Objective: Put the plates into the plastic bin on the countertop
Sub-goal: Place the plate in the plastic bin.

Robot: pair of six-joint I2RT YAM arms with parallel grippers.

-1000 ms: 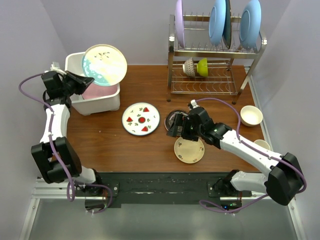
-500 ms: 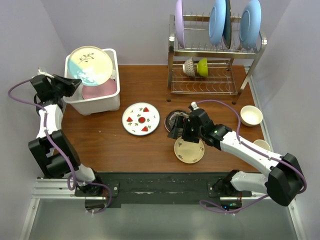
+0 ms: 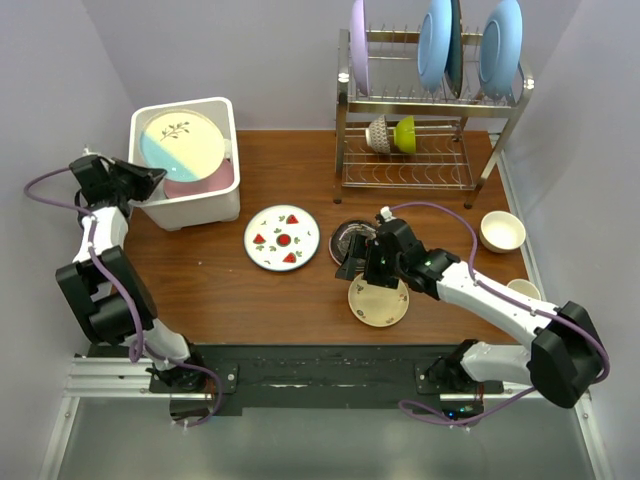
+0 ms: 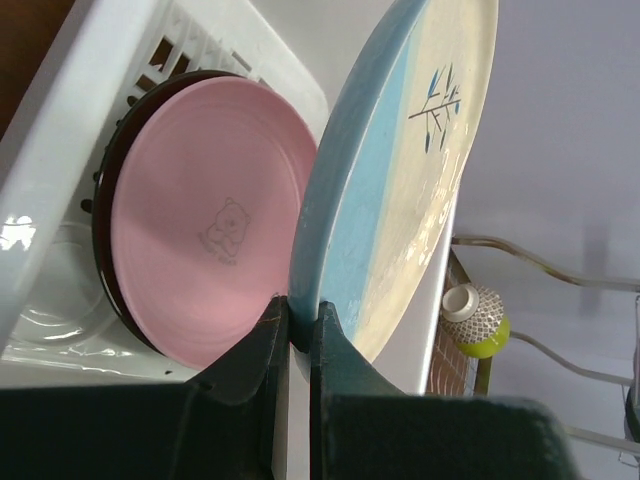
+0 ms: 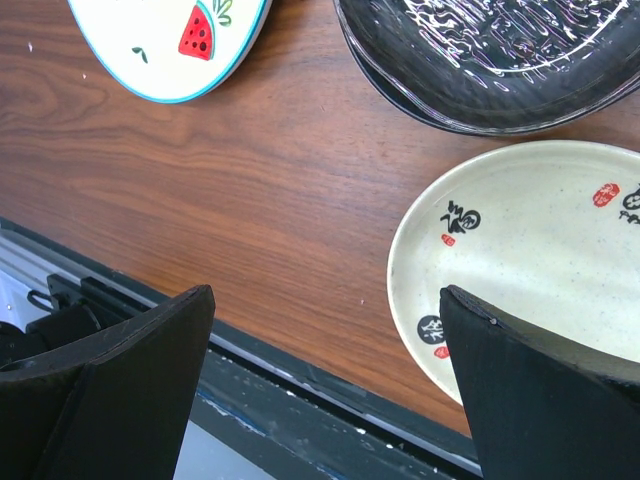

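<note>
Where the reddish-brown wood-grain table [image 3: 200,285] runs along its near edge, the small yellowish round plate [image 3: 378,302] with black characters and red seals lies flat, nearest of the loose plates. The right gripper [image 3: 352,260] hangs just above that plate's left rim; its jaws are spread wide and hold nothing. In the wrist view one finger is over the plate and the other over bare wood by the table's edge. Just beyond it the dark glass round plate [image 3: 350,238] lies flat, close to the yellowish one but apart from it. To its left, also apart, lies the white round plate with red and green fruit motifs [image 3: 282,238]. Further back on the left stands the white rectangular plastic bin [image 3: 190,215], on the table near its far left corner. The left gripper [image 3: 150,178] reaches in from the bin's left side, its jaws pinched tight on the rim of the half-blue half-cream round plate [image 3: 182,142], which has a small twig motif. That plate is over the bin's opening and covers most of it; I cannot tell whether it touches the bin. Beneath it the pink round plate [image 3: 205,182] leans inside the bin, with a dark edge showing behind it. Farthest back on the right stands the two-tier steel wire rack [image 3: 430,100], holding a lilac plate [image 3: 358,45] and light-blue plates [image 3: 435,40] on edge.
</note>
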